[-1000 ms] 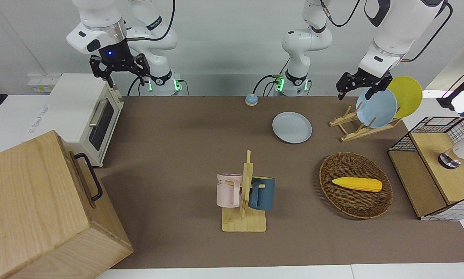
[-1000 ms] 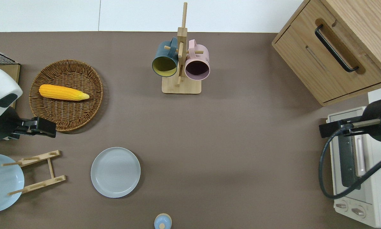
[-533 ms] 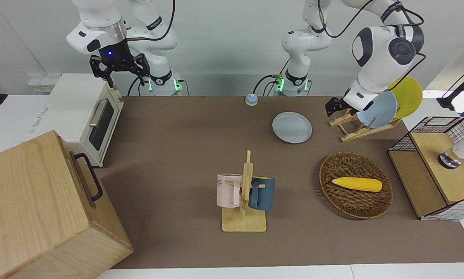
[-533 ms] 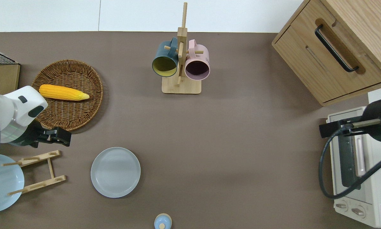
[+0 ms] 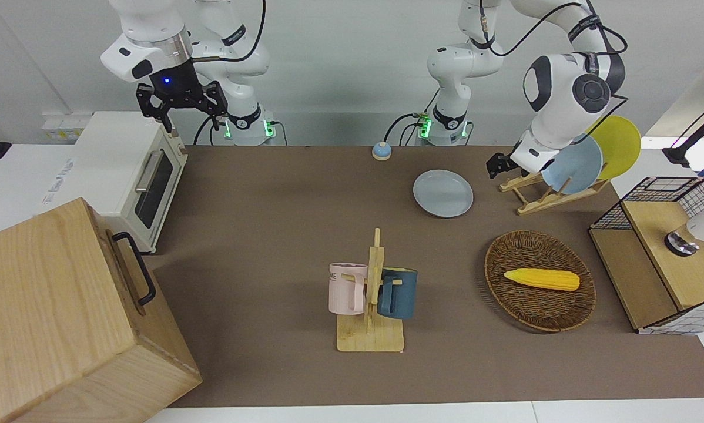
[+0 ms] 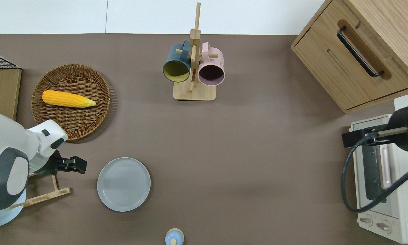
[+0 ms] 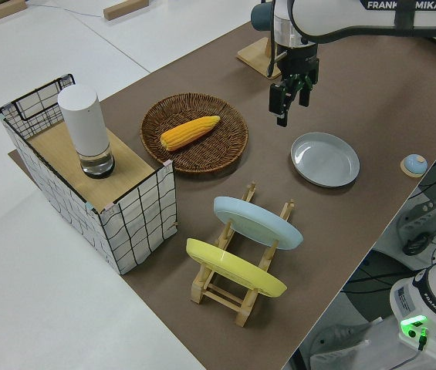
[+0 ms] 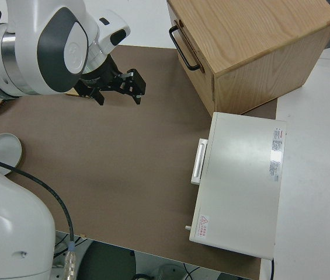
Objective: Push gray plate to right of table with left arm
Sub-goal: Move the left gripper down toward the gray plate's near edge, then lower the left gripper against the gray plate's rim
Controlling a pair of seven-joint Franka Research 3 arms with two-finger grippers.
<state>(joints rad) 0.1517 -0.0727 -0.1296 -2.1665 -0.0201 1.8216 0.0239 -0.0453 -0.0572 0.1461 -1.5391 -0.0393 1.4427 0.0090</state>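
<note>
The gray plate lies flat on the brown table, near the robots' edge. My left gripper hangs open and holds nothing. It is over the strip of table between the wooden dish rack and the plate, on the plate's left-arm side, a short gap from its rim. The right arm is parked, its gripper open.
The dish rack holds a sky-blue plate and a yellow plate. A wicker basket with a corn cob, a mug stand, a small blue bell, a toaster oven, a wooden cabinet and a wire shelf stand around.
The left arm has swung down from above the dish rack and basket toward the gray plate. The plate and the right arm have not moved.
</note>
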